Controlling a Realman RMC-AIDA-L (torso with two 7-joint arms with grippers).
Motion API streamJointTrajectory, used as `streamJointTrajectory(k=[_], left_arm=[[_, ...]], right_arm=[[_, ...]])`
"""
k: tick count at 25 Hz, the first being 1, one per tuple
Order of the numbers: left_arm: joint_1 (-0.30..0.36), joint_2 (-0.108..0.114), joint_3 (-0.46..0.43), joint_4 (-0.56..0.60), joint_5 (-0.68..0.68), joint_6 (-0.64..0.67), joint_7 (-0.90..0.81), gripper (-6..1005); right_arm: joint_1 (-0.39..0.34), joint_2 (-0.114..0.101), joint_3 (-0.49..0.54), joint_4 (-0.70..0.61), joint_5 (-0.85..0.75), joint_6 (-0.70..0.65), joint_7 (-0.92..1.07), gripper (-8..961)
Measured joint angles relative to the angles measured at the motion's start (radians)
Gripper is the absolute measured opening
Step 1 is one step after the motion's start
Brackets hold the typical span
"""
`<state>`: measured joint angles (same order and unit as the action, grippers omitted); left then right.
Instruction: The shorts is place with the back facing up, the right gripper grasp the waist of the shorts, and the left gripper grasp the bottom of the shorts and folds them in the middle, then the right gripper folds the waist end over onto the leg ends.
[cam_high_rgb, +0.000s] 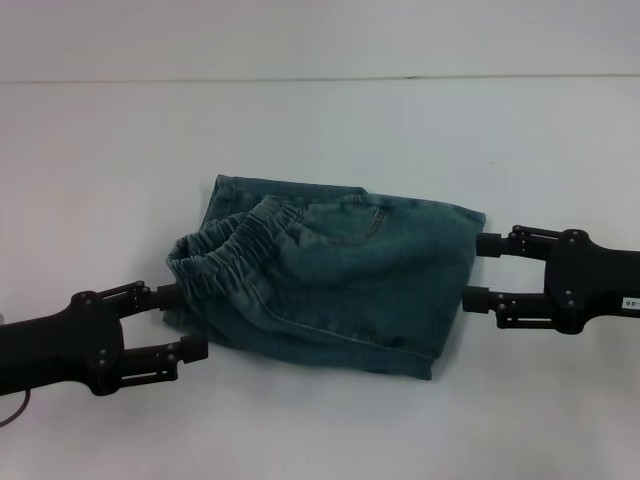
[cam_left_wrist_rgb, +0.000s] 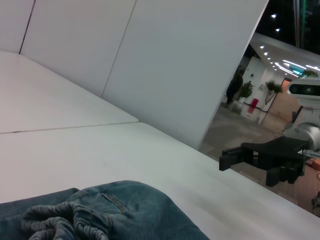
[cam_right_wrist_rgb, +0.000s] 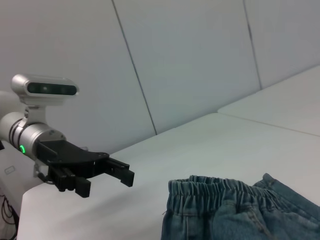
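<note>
A pair of blue denim shorts (cam_high_rgb: 330, 285) lies folded on the white desk (cam_high_rgb: 100, 160), roughly in the middle of the head view. The elastic waistband (cam_high_rgb: 215, 262) sits gathered and puckered on top of the pile toward the left side, resting over the lower layer of cloth. The right edge of the folded shorts is a fairly straight line, and a stitched back pocket (cam_high_rgb: 375, 220) shows on the far upper part of the cloth.

The left end effector (cam_high_rgb: 182, 322) is at the near left of the shorts, its two black fingers spread apart and released. Its upper finger (cam_high_rgb: 165, 296) is just at the left edge of the cloth below the waistband; whether it touches is not clear. The lower finger hangs above bare desk just beside the shorts, holding nothing.

The right end effector (cam_high_rgb: 481, 271) is at the right edge of the shorts, its fingers also spread and released, pointing at the cloth. Both fingertips end right at the fabric's right border without gripping it.

In the left wrist view the waistband (cam_left_wrist_rgb: 55, 222) lies close by, with the right end effector (cam_left_wrist_rgb: 230, 159) farther off. In the right wrist view the waistband (cam_right_wrist_rgb: 215, 186) stands up along the shorts' edge, and the left end effector (cam_right_wrist_rgb: 120, 175) hangs apart from it above the desk.
</note>
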<state>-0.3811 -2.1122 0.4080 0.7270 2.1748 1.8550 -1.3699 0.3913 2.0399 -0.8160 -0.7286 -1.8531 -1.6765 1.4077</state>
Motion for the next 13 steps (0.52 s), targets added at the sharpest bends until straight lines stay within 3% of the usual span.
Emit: streamJointTrajectory(k=[13], left_arm=[[0.001, -0.003, 0.000, 0.000, 0.000, 0.003, 0.000, 843]], right_arm=[[-0.009, 0.003, 0.000, 0.002, 0.000, 0.005, -0.002, 860]])
